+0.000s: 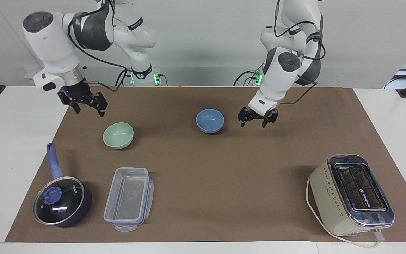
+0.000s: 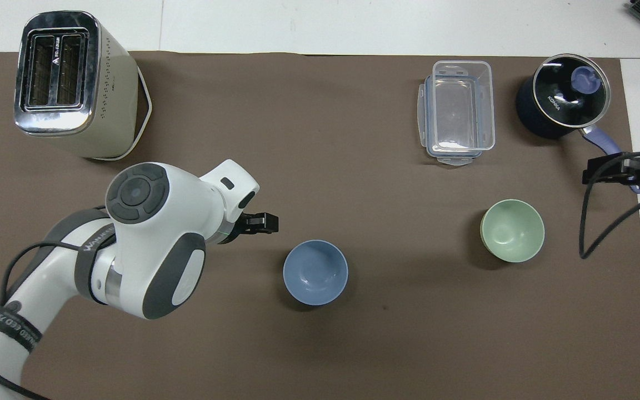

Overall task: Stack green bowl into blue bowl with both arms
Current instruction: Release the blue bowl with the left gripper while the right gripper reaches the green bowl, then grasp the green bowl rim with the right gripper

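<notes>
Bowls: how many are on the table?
2. Round matte blue bowl mid-mat; round pale mint-green bowl toward the right arm's end, slightly farther from the robots. None hidden.

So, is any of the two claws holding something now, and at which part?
Nothing is held. The left claw is open over the mat beside the blue bowl; the right claw is open, up near the green bowl.

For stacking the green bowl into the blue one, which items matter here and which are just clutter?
Job: green bowl; blue bowl; left gripper, open beside the blue bowl; right gripper, open above the mat.
Clutter: toaster; clear container; lidded saucepan.
</notes>
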Robot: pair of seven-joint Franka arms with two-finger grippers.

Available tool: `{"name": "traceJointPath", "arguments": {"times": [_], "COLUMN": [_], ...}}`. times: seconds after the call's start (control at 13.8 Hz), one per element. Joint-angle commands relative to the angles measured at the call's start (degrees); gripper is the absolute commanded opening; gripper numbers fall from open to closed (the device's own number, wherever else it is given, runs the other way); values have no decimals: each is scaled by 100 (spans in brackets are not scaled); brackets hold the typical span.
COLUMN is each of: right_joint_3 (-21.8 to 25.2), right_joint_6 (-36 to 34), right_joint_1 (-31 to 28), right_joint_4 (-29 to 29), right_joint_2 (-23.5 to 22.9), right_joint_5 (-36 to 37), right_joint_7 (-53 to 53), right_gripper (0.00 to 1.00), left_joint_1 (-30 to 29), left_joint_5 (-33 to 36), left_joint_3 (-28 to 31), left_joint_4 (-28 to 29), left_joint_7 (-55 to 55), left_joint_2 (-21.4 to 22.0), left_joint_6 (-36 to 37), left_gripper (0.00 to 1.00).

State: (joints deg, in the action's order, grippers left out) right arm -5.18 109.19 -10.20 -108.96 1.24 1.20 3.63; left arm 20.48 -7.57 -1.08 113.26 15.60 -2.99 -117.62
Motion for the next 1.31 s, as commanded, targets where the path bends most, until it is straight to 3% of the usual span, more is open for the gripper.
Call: {"name": "traceJointPath", "arguments": {"times": [0.0,0.29,0.51,0.73,1.16,1.24], "right_joint_3": [-27,-27,-27,-27,-27,-27], "right_joint_6": [532,1243,1991,2115,2370,2353], "right_joint_1": [-183,-262,-482,-526,-527,-535], "right_joint_4": [-660,-1232,-1637,-1778,-2086,-2138], "right_joint_2": [-140,-413,-484,-642,-643,-651], "right_joint_5": [-49,-49,-41,-41,-41,-41], "right_joint_7": [-389,-529,-968,-995,-1233,-1311], "right_gripper": [100,100,100,100,100,92], "left_joint_1": [-710,-1318,-1406,-1459,-1644,-1653], "left_joint_5": [89,474,809,941,933,924], "left_joint_3": [-24,-6,3,20,20,20], "left_joint_4": [-584,-1217,-1789,-2246,-2361,-2361], "left_joint_7": [-923,-1761,-1771,-1788,-2070,-2052], "left_joint_2": [53,53,17,44,140,140], "left_joint_6": [869,1512,2127,2777,3078,3061], "left_gripper": [100,100,100,100,100,100]}}
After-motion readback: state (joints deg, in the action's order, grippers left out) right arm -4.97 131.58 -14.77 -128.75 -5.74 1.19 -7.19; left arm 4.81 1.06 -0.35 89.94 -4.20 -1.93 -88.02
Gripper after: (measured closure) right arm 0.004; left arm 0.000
